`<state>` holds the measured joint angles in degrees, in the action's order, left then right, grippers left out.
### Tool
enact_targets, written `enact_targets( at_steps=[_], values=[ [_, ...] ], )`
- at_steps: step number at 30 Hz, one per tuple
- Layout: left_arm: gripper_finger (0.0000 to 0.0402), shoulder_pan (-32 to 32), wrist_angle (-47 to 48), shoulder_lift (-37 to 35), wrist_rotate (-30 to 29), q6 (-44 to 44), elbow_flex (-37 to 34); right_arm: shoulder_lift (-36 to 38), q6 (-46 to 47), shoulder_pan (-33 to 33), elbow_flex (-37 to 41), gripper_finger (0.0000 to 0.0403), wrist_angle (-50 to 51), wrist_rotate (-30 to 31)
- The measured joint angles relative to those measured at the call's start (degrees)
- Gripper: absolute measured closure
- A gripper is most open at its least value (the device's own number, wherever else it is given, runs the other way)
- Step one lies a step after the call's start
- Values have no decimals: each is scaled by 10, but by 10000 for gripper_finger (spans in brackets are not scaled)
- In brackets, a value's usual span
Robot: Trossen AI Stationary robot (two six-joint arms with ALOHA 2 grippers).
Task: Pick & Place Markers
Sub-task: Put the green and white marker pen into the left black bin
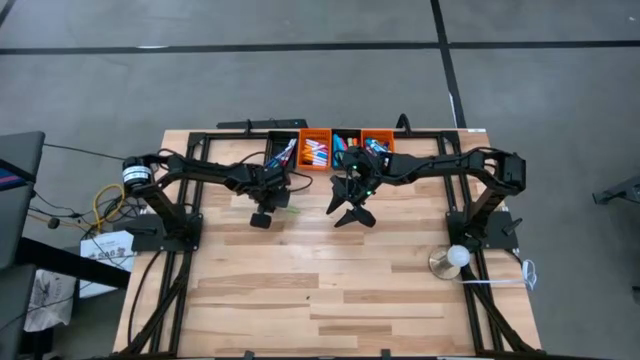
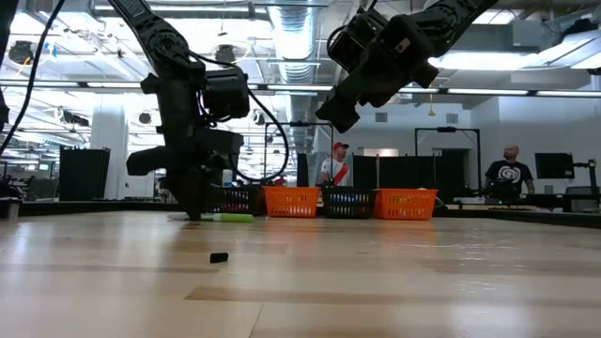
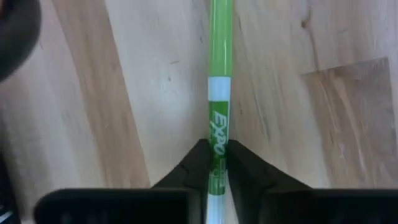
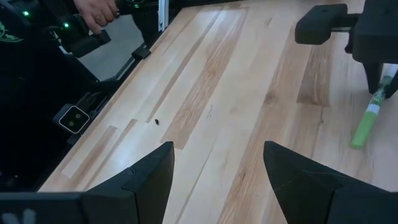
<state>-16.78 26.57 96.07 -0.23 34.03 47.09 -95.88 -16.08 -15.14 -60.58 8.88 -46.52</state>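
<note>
High view first: both arms reach in toward the row of bins along the top edge of the wooden surface, the left gripper sitting just left of centre and the right gripper just right of it. Left wrist view gives the close look, and the jaws are pinched narrow on a green marker, its barrel running straight up the middle of the frame with a white band and lettering just above the dark fingers. Low view shows that marker lying flat on the wood at left of centre, one end under the left arm's tip, which stands right down on the surface. Right wrist view catches the same green pen at the far right edge of the frame, slanted, with the left arm's dark finger on its upper end. The right gripper hangs up in the air in the low view, top centre, and its jaws are spread wide with only bare wood between them. Back along the top of the high view, two orange bins and dark bins beside them hold the rest of the markers, a jumble of mixed colours. A small black fleck lies alone on the wood in the lower left of the low view. Two people stand in the room behind the bins.
</note>
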Motion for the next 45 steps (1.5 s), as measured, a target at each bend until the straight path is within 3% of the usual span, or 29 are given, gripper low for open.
enact_targets(
  at_steps=[3,11,18,24,32,39,45],
  values=[
    [376,0,0,0,-1,-7,0,0,0,0,0,163,0,0],
    [356,4,-1,0,7,-44,0,0,5,1,0,163,0,0],
    [376,14,-3,-5,7,-70,0,0,7,1,0,163,1,-2],
    [364,16,-1,-64,37,-89,-3,0,10,1,0,163,1,-2],
    [372,8,3,-173,31,-112,-2,0,11,2,0,163,1,-16],
    [369,-36,-41,-243,-82,-166,-1,0,11,2,0,163,0,-16],
    [371,-116,-112,-235,-103,-235,-1,0,11,2,0,163,-4,-16]
  ],
)
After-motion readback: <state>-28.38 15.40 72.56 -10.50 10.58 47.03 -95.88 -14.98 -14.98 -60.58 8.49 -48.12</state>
